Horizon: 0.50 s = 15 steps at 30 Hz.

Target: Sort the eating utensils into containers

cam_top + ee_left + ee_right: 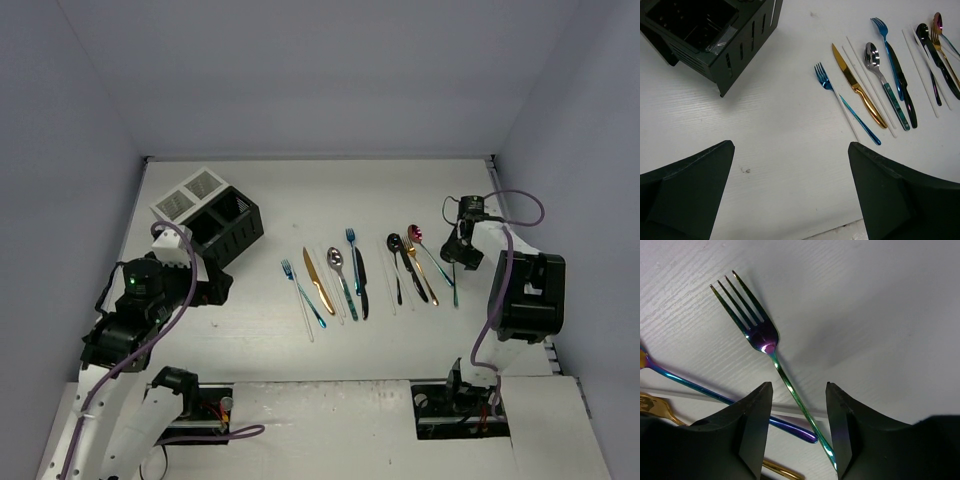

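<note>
The eating utensils lie in a row mid-table, among them a blue fork (300, 292), a gold knife (319, 281) and a silver spoon (338, 262). The containers (215, 222), white and black mesh bins, stand at the back left. My right gripper (455, 262) is low over the row's right end. Its jaws straddle the thin handle of an iridescent fork (762, 337) lying flat on the table, and the right gripper (799, 390) is still open, with a gap on each side of the handle. My left gripper (790, 150) hangs wide open over bare table, holding nothing.
A blue-purple handle (790, 426) and a gold utensil (655, 407) lie just left of the iridescent fork. The black bin (725, 60) stands close behind the left gripper. Grey walls enclose the table on three sides.
</note>
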### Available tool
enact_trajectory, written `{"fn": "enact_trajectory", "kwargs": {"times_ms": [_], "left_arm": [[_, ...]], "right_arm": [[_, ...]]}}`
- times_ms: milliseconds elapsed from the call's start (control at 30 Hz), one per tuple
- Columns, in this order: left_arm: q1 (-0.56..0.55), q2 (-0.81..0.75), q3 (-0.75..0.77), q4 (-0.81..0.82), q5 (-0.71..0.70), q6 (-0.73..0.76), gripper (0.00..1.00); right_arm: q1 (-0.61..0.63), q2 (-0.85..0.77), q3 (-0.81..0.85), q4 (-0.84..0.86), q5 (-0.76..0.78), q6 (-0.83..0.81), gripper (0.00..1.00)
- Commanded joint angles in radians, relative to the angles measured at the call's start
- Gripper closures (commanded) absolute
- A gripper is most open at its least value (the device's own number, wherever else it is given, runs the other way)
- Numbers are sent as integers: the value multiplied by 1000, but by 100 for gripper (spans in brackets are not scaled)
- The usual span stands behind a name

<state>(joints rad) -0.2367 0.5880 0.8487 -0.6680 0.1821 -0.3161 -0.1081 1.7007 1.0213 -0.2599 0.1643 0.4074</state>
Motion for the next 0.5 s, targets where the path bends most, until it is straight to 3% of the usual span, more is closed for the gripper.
{"fn": "enact_trajectory", "kwargs": {"times_ms": [0,333,467], "left_arm": [[-6,21,4,65,20,5,3],[-6,34,13,65,21,-3,3],[-6,41,20,67,27,-11,3]], "right_arm": [[7,14,0,44,-17,-29,59],[7,53,-10,64,13,-47,76],[10,48,-4,67,23,-69,88]]}}
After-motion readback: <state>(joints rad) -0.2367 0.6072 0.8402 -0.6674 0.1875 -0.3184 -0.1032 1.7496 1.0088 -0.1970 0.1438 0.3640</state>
